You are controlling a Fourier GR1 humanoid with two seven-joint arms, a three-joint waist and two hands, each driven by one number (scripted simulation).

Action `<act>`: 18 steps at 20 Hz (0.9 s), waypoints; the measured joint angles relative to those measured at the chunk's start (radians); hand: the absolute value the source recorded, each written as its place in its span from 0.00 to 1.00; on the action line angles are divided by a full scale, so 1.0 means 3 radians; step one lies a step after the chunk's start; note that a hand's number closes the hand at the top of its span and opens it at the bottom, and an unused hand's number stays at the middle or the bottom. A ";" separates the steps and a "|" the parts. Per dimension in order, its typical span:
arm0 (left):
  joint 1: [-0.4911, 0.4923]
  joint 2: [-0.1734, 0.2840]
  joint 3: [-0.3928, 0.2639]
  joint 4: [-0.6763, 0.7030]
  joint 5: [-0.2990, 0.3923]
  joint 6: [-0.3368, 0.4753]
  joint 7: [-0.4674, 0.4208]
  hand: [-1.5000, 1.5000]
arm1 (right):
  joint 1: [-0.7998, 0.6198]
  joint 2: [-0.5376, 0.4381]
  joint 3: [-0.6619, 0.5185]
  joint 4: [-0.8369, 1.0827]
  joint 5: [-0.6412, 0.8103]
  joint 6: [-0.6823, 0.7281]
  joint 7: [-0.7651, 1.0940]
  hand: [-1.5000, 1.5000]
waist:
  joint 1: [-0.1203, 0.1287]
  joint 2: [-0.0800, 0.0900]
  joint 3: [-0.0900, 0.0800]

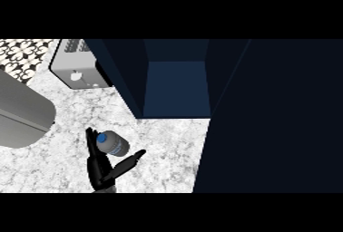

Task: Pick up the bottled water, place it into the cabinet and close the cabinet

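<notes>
The bottled water [114, 143], clear with a blue cap, stands on the marble counter [167, 145] in front of the cabinet. My left hand [100, 168] comes up from the lower edge and brackets it. Its fingers [90, 138] run straight up along the bottle's left side, and the thumb [134, 157] is spread out at the bottle's lower right, a little apart from it. The hand is open. The dark blue cabinet [175, 86] stands open behind the bottle, and its door [275, 118] is swung out along the right. My right hand does not show.
A silver toaster [77, 68] sits at the back left beside the cabinet's side wall. A large grey rounded body [20, 113] fills the left edge. A patterned tile wall [23, 52] shows at the top left.
</notes>
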 measured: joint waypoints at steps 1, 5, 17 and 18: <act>-0.0007 0.0000 0.0027 0.0031 0.0017 -0.0061 -0.0038 1.00 | -0.0007 -0.0001 0.0024 -0.0005 0.0009 -0.0019 0.0039 0.00 | -0.0001 -0.0001 -0.0001; -0.0053 -0.0001 0.0008 0.0179 0.0189 -0.0221 -0.0208 1.00 | -0.0107 0.0026 0.0033 0.0044 0.0007 -0.0066 0.0103 0.00 | -0.0006 -0.0001 -0.0002; -0.0194 0.0086 -0.0114 0.0348 0.0396 -0.0694 -0.0318 1.00 | -0.0099 -0.0049 0.0065 0.0111 0.0013 -0.0131 -0.0004 0.00 | -0.0004 -0.0002 0.0000; -0.0208 0.0150 -0.0153 0.0362 0.0377 -0.0808 -0.0256 1.00 | -0.0110 -0.0059 0.0070 0.0110 0.0014 -0.0137 -0.0003 0.00 | -0.0011 -0.0004 -0.0001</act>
